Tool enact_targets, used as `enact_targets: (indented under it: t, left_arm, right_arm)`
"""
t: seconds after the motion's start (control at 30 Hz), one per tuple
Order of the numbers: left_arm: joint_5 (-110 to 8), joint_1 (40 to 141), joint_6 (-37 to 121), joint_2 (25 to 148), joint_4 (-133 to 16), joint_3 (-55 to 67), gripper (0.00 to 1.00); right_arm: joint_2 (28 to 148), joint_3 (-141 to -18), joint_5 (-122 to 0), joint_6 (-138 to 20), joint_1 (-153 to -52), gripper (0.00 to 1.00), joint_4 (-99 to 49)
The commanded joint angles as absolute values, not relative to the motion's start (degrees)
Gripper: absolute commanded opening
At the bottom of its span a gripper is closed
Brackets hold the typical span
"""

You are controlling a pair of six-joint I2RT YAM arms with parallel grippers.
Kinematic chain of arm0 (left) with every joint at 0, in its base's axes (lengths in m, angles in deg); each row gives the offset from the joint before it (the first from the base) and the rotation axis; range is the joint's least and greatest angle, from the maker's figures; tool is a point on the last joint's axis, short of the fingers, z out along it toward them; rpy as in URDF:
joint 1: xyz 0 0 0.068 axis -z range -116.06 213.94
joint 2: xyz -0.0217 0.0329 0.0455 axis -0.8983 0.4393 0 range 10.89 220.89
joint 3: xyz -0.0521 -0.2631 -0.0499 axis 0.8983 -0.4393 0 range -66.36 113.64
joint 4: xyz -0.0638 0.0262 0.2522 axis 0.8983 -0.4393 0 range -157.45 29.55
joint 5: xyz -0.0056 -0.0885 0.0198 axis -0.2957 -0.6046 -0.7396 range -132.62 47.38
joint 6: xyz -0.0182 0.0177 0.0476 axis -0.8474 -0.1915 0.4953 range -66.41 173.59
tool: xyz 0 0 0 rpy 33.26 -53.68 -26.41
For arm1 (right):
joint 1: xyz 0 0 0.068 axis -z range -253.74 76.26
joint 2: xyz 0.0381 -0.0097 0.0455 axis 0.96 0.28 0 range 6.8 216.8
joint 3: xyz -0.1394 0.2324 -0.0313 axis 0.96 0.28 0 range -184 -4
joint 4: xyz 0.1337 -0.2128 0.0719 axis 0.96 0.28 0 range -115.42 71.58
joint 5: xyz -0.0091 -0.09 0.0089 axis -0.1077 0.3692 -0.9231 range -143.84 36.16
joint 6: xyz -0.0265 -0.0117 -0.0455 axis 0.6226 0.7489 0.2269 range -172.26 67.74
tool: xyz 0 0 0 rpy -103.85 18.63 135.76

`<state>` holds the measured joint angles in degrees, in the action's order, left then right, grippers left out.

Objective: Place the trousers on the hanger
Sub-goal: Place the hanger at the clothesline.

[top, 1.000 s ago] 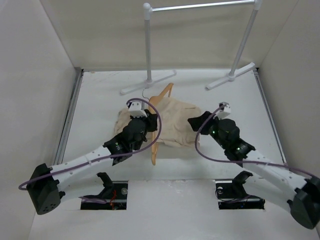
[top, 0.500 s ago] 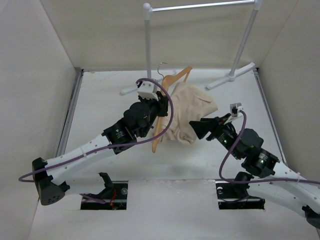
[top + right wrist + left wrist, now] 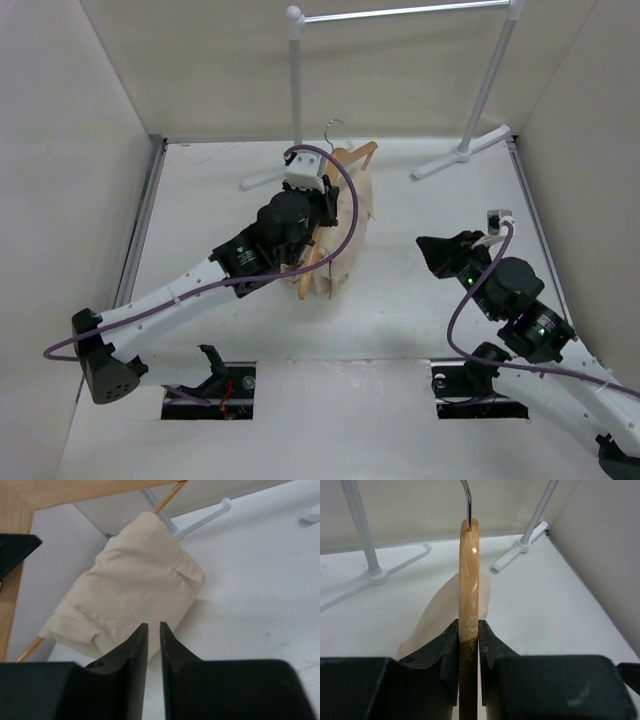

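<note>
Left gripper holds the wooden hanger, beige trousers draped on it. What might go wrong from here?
The beige cloth trousers hang bunched over the thin orange-tan wooden hanger, so tilting may slide them off. The left gripper pinches one narrow edge; the hanger might twist. Its metal hook appears close to the white rack post: possible snag.

The thin orange-tan wooden hanger (image 3: 469,580) looked smooth and glossy, its hook (image 3: 467,502) shiny metal; the soft beige cloth trousers (image 3: 130,590) were matt and creased; the white table (image 3: 260,605) matt, slightly grainy
</note>
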<state>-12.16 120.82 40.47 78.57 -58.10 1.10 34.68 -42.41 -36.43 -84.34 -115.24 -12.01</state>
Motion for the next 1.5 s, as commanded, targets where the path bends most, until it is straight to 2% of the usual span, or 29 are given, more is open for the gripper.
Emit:
enact_targets:
  t: [0.0, 0.07, 0.1, 0.2, 0.27, 0.43, 0.9, 1.03, 1.13, 1.2, 1.3, 1.4, 1.47]
  left_arm:
    - [-12.38, 121.37, 41.20, 80.05, -52.37, 6.85, 0.00]
    - [-12.56, 121.64, 41.29, 81.90, -52.02, 7.99, 0.00]
    - [-12.56, 121.46, 41.29, 82.69, -51.84, 8.43, 0.00]
    - [-12.56, 120.85, 41.02, 84.10, -51.22, 9.05, 0.00]
    - [-12.30, 120.76, 40.94, 84.37, -51.22, 9.49, 0.00]
    - [-12.12, 120.67, 40.94, 84.46, -51.40, 10.19, 0.00]
    - [-11.59, 121.64, 40.23, 84.11, -49.12, 8.79, 0.00]
    - [-10.80, 121.90, 40.06, 83.93, -47.71, 7.82, 0.00]
    - [-10.54, 122.08, 39.97, 83.93, -46.92, 7.12, 0.00]
    - [-10.36, 122.08, 39.97, 83.67, -46.65, 6.68, 0.01]
    - [-10.27, 121.38, 39.71, 82.09, -46.30, 5.72, 0.07]
    - [-10.62, 121.11, 39.62, 80.51, -46.04, 5.45, 0.21]
    - [-10.89, 121.02, 39.71, 79.80, -46.21, 5.54, 0.26]
  right_arm:
    - [37.11, -43.03, -41.88, -85.04, -119.90, 0.17, -18.97]
    - [40.18, -43.20, -42.07, -85.22, -125.43, 0.22, -24.86]
    - [42.03, -43.72, -41.54, -84.79, -128.25, 0.28, -27.15]
    - [48.62, -46.53, -38.30, -82.07, -134.50, 0.56, -31.47]
    - [52.92, -49.25, -36.80, -80.31, -136.62, 0.65, -31.92]
    - [58.91, -52.07, -36.53, -78.98, -138.12, 0.71, -34.99]
    - [67.44, -54.54, -39.52, -82.49, -137.68, 0.75, -40.18]
    - [69.99, -54.54, -39.78, -84.17, -137.59, 0.65, -42.99]
    - [70.96, -54.54, -39.17, -84.43, -138.20, 0.38, -45.28]
    - [70.70, -54.19, -38.55, -84.87, -138.56, 0.26, -46.24]
    - [68.69, -52.87, -37.94, -85.22, -138.65, 0.20, -48.53]
    - [65.70, -51.20, -38.37, -86.71, -138.56, 0.17, -50.72]
    - [64.38, -50.59, -39.07, -88.38, -137.95, 0.16, -51.43]
